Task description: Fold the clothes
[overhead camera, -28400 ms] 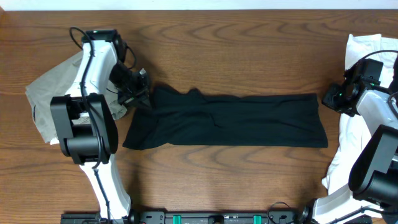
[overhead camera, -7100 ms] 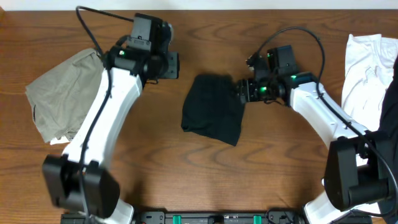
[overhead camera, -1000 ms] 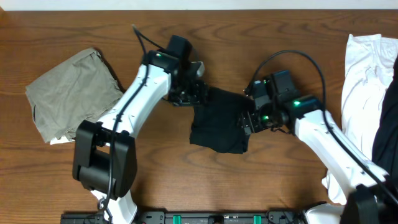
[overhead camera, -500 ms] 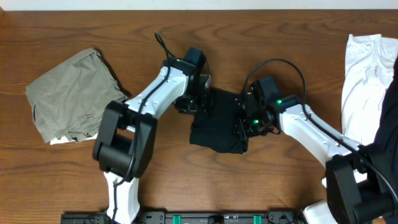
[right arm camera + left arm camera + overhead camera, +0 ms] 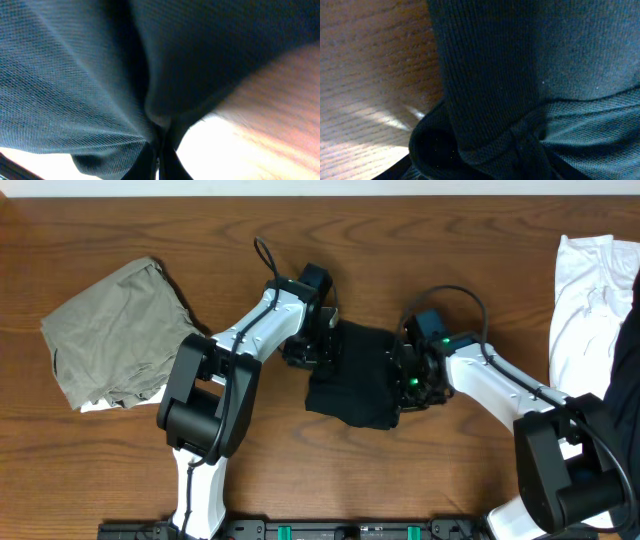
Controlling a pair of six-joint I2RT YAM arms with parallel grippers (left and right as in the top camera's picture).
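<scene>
Black shirt point(image 5: 352, 380) sits folded small at table point(image 5: 450, 260) centre. Right gripper point(image 5: 398, 383) pinched closed on its 3 o'clock edge; left gripper point(image 5: 324, 352) at 10 o'clock, can't tell jaw state. Fabric likely light, limp, slumps: grab doubled edges.

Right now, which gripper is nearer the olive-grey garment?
Left. The left gripper is at the black shirt's left edge, with bare table between it and the olive-grey garment. The right gripper pinches the shirt's right edge, farther away.
</scene>
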